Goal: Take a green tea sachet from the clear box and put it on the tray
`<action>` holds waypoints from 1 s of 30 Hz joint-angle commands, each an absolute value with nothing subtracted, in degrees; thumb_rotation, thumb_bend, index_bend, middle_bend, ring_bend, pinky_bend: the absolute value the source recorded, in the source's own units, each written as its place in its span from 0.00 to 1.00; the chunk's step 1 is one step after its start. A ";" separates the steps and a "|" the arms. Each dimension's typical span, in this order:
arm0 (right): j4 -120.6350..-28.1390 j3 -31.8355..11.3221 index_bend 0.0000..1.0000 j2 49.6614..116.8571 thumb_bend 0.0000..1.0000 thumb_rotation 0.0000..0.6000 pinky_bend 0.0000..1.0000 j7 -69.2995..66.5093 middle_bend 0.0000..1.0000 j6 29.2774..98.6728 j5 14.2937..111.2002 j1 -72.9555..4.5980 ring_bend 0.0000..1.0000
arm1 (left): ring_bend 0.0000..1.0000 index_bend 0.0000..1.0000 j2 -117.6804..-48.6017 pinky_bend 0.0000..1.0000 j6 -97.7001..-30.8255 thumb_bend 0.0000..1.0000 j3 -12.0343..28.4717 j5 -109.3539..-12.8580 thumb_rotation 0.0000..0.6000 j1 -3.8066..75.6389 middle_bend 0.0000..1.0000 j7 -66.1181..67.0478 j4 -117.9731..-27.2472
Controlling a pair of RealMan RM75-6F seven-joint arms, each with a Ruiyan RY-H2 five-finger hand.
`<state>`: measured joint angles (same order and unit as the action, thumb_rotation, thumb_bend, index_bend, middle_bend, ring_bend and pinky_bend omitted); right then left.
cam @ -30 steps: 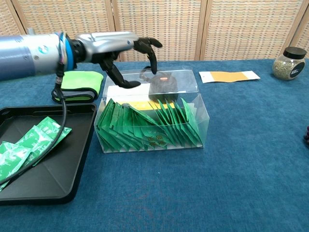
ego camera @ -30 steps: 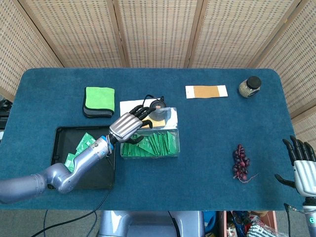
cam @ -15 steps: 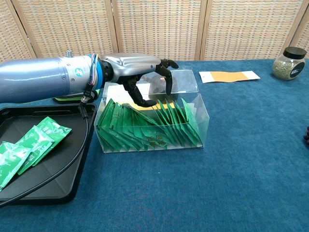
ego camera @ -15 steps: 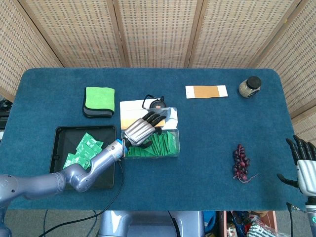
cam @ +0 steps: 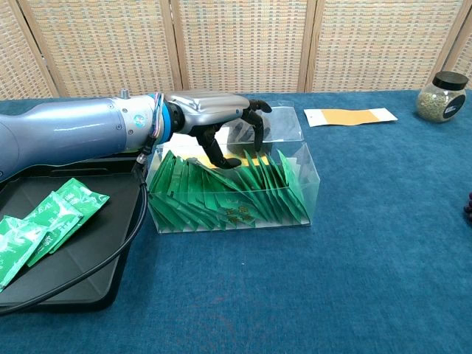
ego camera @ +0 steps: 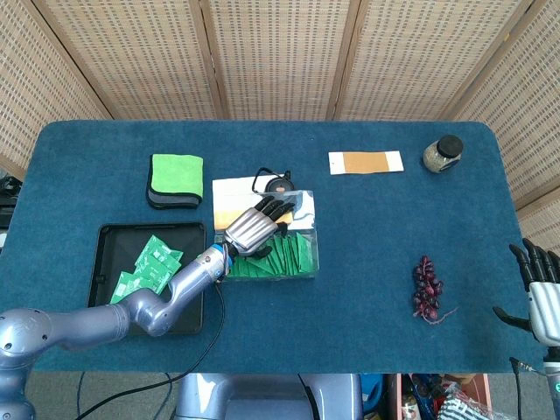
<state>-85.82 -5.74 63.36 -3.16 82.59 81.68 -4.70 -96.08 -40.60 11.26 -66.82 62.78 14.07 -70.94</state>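
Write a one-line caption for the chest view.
Left hand reaches into the clear box of green tea sachets; more sachets lie on the tray.

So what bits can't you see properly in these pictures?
- Left hand, both views: whether its fingertips pinch a green tea sachet in the clear plastic box; the hand's back hides this.
- Right hand, head view: cut off by the edge.
- Small round black thing behind the box: too small to identify.

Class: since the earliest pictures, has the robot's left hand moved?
Yes. The left hand has dropped from above the clear box toward the sachets inside.
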 commanded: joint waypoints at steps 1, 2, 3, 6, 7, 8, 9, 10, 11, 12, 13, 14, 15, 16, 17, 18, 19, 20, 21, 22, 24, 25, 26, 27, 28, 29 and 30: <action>-85.81 -5.75 0.00 63.38 0.00 1.00 0.00 -3.14 0.00 82.55 81.64 -4.72 0.00 | 0.00 0.38 -96.47 0.00 -40.61 0.40 11.10 -67.06 1.00 62.91 0.00 14.04 -70.39; -85.87 -5.76 0.00 63.36 0.00 1.00 0.00 -3.10 0.00 82.51 81.61 -4.74 0.00 | 0.00 0.38 -96.68 0.00 -40.56 0.40 10.99 -67.20 1.00 62.98 0.00 14.06 -70.10; -85.83 -5.78 0.00 63.35 0.00 1.00 0.00 -3.11 0.00 82.45 81.53 -4.75 0.00 | 0.00 0.38 -96.83 0.00 -40.56 0.40 10.90 -67.32 1.00 63.01 0.00 14.06 -69.89; -85.78 -5.82 0.00 63.38 0.00 1.00 0.00 -3.20 0.00 82.41 81.42 -4.74 0.00 | 0.00 0.38 -97.29 0.00 -40.61 0.40 10.75 -67.61 1.00 63.06 0.00 13.91 -69.34; -85.74 -5.84 0.00 63.39 0.00 1.00 0.00 -3.25 0.00 82.34 81.32 -4.75 0.00 | 0.00 0.38 -97.44 0.00 -40.71 0.40 10.70 -67.78 1.00 63.08 0.00 13.91 -69.13; -85.71 -5.85 0.00 63.40 0.00 1.00 0.00 -3.28 0.00 82.29 81.28 -4.76 0.00 | 0.00 0.38 -97.53 0.00 -40.78 0.40 10.65 -67.91 1.00 63.10 0.00 13.93 -69.00; -85.67 -5.86 0.00 63.40 0.00 1.00 0.00 -3.33 0.00 82.27 81.24 -4.76 0.00 | 0.00 0.38 -97.67 0.00 -40.87 0.40 10.58 -68.09 1.00 63.12 0.00 13.97 -68.81; -85.67 -5.86 0.00 63.40 0.00 1.00 0.00 -3.35 0.00 82.24 81.22 -4.77 0.00 | 0.00 0.38 -97.76 0.00 -40.93 0.40 10.55 -68.20 1.00 63.13 0.00 13.98 -68.67; -85.68 -5.87 0.00 63.41 0.00 1.00 0.00 -3.36 0.00 82.21 81.19 -4.78 0.00 | 0.00 0.38 -97.87 0.00 -41.01 0.40 10.52 -68.36 1.00 63.15 0.00 13.95 -68.51; -85.68 -5.88 0.00 63.41 0.00 1.00 0.00 -3.35 0.00 82.18 81.18 -4.79 0.00 | 0.00 0.38 -97.96 0.00 -41.05 0.40 10.50 -68.48 1.00 63.17 0.00 13.92 -68.41; -85.69 -5.90 0.00 63.41 0.00 1.00 0.00 -3.35 0.00 82.14 81.12 -4.81 0.00 | 0.00 0.38 -98.10 0.00 -41.18 0.40 10.46 -68.70 1.00 63.19 0.00 13.90 -68.25; -85.71 -5.92 0.00 63.40 0.00 1.00 0.00 -3.39 0.00 82.12 81.10 -4.81 0.00 | 0.00 0.38 -98.26 0.00 -41.36 0.40 10.46 -68.91 1.00 63.20 0.00 13.86 -68.05; -85.68 -5.93 0.00 63.40 0.00 1.00 0.00 -3.45 0.00 82.08 81.04 -4.81 0.00 | 0.00 0.38 -98.42 0.00 -41.46 0.40 10.47 -69.08 1.00 63.24 0.00 13.80 -67.84; -85.75 -5.95 0.00 63.38 0.00 1.00 0.00 -3.48 0.00 82.09 81.06 -4.83 0.00 | 0.00 0.38 -98.58 0.00 -41.51 0.40 10.47 -69.23 1.00 63.28 0.00 13.71 -67.66; -85.72 -5.97 0.00 63.36 0.00 1.00 0.00 -3.51 0.00 82.05 81.00 -4.84 0.00 | 0.00 0.38 -98.73 0.00 -41.50 0.40 10.47 -69.35 1.00 63.34 0.00 13.67 -67.48; -85.75 -5.97 0.00 63.34 0.00 1.00 0.00 -3.56 0.00 82.07 81.01 -4.83 0.00 | 0.00 0.38 -98.87 0.00 -41.40 0.40 10.39 -69.48 1.00 63.42 0.00 13.73 -67.31; -85.72 -5.97 0.00 63.34 0.00 1.00 0.00 -3.59 0.00 82.03 80.96 -4.83 0.00 | 0.00 0.38 -99.00 0.00 -41.34 0.40 10.34 -69.60 1.00 63.51 0.00 13.84 -67.13; -85.69 -5.98 0.00 63.33 0.00 1.00 0.00 -3.63 0.00 82.02 80.94 -4.82 0.00 | 0.00 0.38 -99.17 0.00 -41.31 0.40 10.25 -69.76 1.00 63.62 0.00 14.04 -66.93; -85.68 -5.98 0.00 63.34 0.00 1.00 0.00 -3.67 0.00 82.01 80.91 -4.81 0.00 | 0.00 0.38 -99.37 0.00 -41.27 0.40 10.19 -69.88 1.00 63.73 0.00 14.24 -66.72; -85.68 -6.01 0.00 63.32 0.00 1.00 0.00 -3.69 0.00 81.99 80.85 -4.81 0.00 | 0.00 0.38 -99.51 0.00 -41.21 0.40 10.13 -69.98 1.00 63.83 0.00 14.39 -66.60; -85.66 -6.04 0.00 63.28 0.00 1.00 0.00 -3.75 0.00 81.94 80.78 -4.82 0.00 | 0.00 0.38 -99.89 0.00 -41.16 0.40 10.04 -70.19 1.00 64.06 0.00 14.84 -66.18; -85.65 -6.05 0.00 63.28 0.00 1.00 0.00 -3.77 0.00 81.94 80.75 -4.82 0.00 | 0.00 0.38 -100.01 0.00 -41.20 0.40 10.00 -70.31 1.00 64.15 0.00 15.08 -66.01; -85.65 -6.06 0.00 63.27 0.00 1.00 0.00 -3.78 0.00 81.94 80.73 -4.81 0.00 | 0.00 0.38 -100.13 0.00 -41.20 0.40 9.92 -70.46 1.00 64.26 0.00 15.37 -65.84; -85.65 -6.07 0.00 63.26 0.00 1.00 0.00 -3.80 0.00 81.93 80.70 -4.81 0.00 | 0.00 0.38 -100.22 0.00 -41.15 0.40 9.77 -70.65 1.00 64.39 0.00 15.76 -65.63; -85.64 -6.09 0.00 63.24 0.00 1.00 0.00 -3.84 0.00 81.92 80.66 -4.80 0.00 | 0.00 0.38 -100.34 0.00 -41.00 0.40 9.57 -70.81 1.00 64.53 0.00 16.23 -65.40; -85.63 -6.10 0.00 63.22 0.00 1.00 0.00 -3.88 0.00 81.90 80.63 -4.79 0.00 | 0.00 0.38 -100.41 0.00 -40.94 0.40 9.41 -70.93 1.00 64.61 0.00 16.64 -65.23; -85.60 -6.11 0.00 63.20 0.00 1.00 0.00 -3.96 0.00 81.90 80.61 -4.79 0.00 | 0.00 0.38 -100.53 0.00 -40.93 0.40 9.29 -71.01 1.00 64.66 0.00 17.04 -65.10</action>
